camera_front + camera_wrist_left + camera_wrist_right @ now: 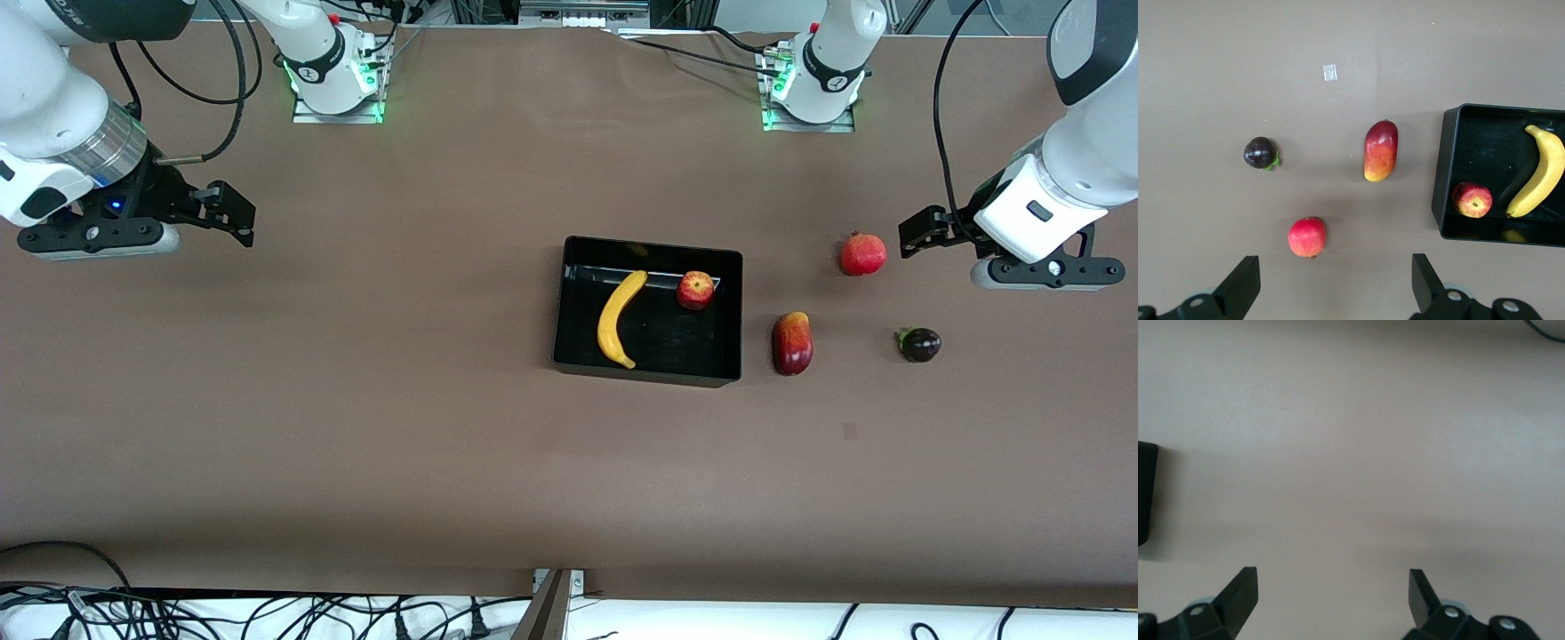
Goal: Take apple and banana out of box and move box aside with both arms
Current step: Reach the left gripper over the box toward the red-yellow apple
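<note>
Centrally, black box (pixel 648 374) holds banana (pixel 619 319) and apple (pixel 695 291); left tool (pixel 917 231) and right tool (pixel 233 213) hang either side, fingers apart.

So the black box (pixel 648 310) sits about mid-worktop (pixel 356 400) with the banana (pixel 618 318) and the little red apple (pixel 695 290) already inside it. Three fruits lie loose toward the left arm's end: a red-yellow mango (pixel 792 343) just beside the box, a red pomegranate (pixel 862 254) farther from the camera, and a small dark purple fruit (pixel 919 344). Both hands hang empty with fingers spread, the left hand (pixel 925 232) near the pomegranate, the right hand (pixel 233 213) over bare worktop at its own end.
</note>
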Robot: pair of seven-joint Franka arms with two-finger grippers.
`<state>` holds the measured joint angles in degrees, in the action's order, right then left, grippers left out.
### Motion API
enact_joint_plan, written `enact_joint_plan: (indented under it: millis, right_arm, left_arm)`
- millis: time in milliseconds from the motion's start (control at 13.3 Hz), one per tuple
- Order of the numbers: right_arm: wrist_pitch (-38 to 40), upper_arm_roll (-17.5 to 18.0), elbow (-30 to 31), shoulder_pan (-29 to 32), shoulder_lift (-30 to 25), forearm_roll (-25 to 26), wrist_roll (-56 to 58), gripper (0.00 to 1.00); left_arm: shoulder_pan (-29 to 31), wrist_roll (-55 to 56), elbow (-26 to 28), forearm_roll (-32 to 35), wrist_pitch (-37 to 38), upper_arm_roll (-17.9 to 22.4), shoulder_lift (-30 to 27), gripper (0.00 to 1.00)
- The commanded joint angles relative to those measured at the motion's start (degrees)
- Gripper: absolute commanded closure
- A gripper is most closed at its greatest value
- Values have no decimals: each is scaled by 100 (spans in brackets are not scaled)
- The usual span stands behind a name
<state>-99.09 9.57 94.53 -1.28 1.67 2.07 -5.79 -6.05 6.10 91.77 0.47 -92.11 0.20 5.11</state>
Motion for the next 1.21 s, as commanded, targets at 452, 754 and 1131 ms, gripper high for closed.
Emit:
enact_joint_plan:
  millis: [452, 754, 1131]
  right_arm:
    - [-5, 19, -13, -4, -44, -13, -10, 0]
    - [4, 19, -13, -4, -53, -13, -10, 0]
    - [22, 19, -13, -4, -53, -5, -1, 0]
  left_arm:
    - [-185, -100, -177, -73, 456, -11, 305, 0]
    - [-659, 179, -168, -90, 581, -37, 772, 0]
    - [-1546, 1901, -168, -82, -481, -46, 1597, 0]
